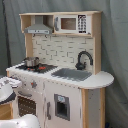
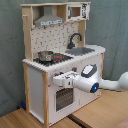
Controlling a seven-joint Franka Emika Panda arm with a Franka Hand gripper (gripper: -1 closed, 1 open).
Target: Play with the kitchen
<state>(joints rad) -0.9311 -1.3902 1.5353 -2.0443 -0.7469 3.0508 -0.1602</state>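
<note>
At center of the second exterior view, our gripper (image 2: pixel 56 80) meets the kitchen (image 2: pixel 60 55) front above the oven door (image 2: pixel 63 97) | finger opening: cannot tell | pot (image 2: pixel 46 55) on stove.

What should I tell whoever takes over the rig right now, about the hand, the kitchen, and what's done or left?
Hand: at the kitchen front, level with the knob row above the oven door in the second exterior view; finger state unreadable.
Kitchen: upright; pot on the stove, sink and faucet beside it.
Done: arm brought up to the front panel.
Left: oven door looks closed; nothing visibly operated.
</note>
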